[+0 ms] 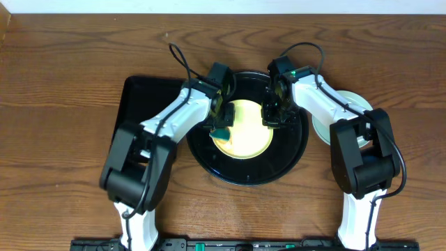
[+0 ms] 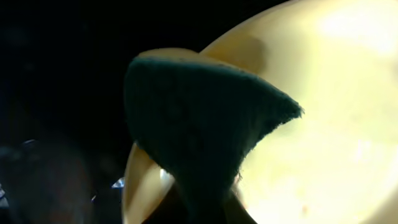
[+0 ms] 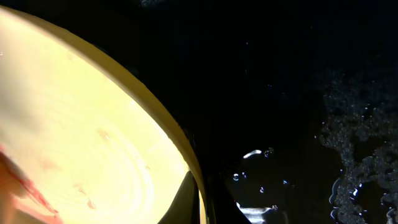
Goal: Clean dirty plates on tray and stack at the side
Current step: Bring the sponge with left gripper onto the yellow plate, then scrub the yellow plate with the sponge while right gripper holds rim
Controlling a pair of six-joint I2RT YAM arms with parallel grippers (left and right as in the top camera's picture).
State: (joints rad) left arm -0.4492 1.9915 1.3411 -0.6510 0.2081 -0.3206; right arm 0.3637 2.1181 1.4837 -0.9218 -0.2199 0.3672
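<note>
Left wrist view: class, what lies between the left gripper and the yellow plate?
A dark green sponge sits under the left gripper, overlapping the yellow plate at its rim; the left wrist view shows it best.

Desk [image 1: 70, 56] centre: tray [image 1: 293, 150] crowded by yellow plate [image 1: 244, 136], left claw [image 1: 221, 120] gripping sponge [image 1: 221, 132], right claw [image 1: 273, 115]. Left edge: rectangular tray [image 1: 143, 97]. Right edge: mint plates [image 1: 352, 104] under arm. Far edge, far corners: free.

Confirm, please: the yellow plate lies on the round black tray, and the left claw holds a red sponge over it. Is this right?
Not quite: the sponge in the left claw is dark green, not red, as the left wrist view shows. The yellow plate does lie on the round black tray.
</note>
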